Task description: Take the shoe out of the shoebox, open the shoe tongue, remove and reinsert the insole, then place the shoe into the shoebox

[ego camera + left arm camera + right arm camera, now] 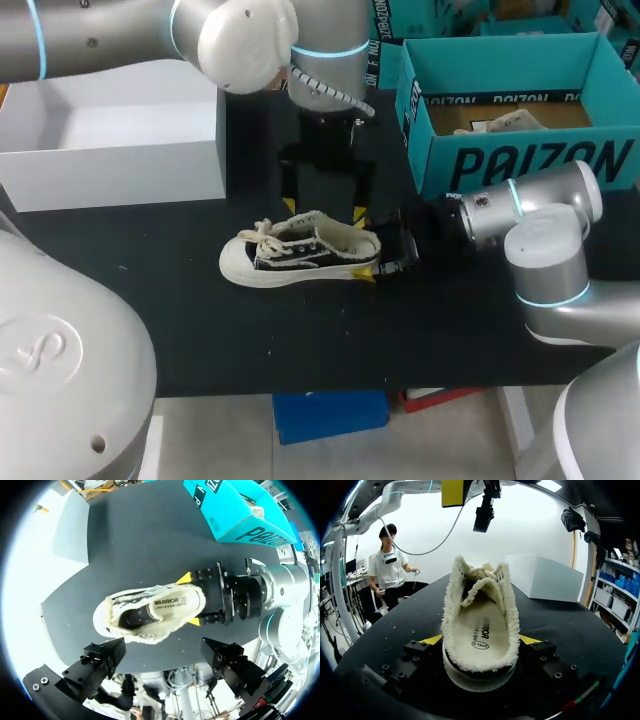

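- Standing on the black table [200, 330], well apart from the shoe's toe end and on its far side, is an open white box [110, 150].
- Above the shoe's middle hangs the left gripper [162, 646]. Its fingers are spread wide and hold nothing. In the left wrist view the shoe lies ahead of them, touching neither.
- The shoe [300, 250], a dark low sneaker with a cream sole, cream laces and a fleecy cream lining, sits upright on its sole on the table, outside the shoebox. Its long axis runs across the table, with the toe toward the white box's side and the heel toward the right gripper.
- The insole [481, 630] lies flat inside the shoe. It carries dark printed lettering with a small oval mark next to it.
- The right gripper [365, 245] is clamped on the shoe's heel, with one yellow tip against each side of it.
- The teal shoebox [520, 160] stands open beyond the heel end and past the right gripper. Large dark lettering runs along its near wall. A pale thing [500, 122] lies inside; too little of it shows to name it.
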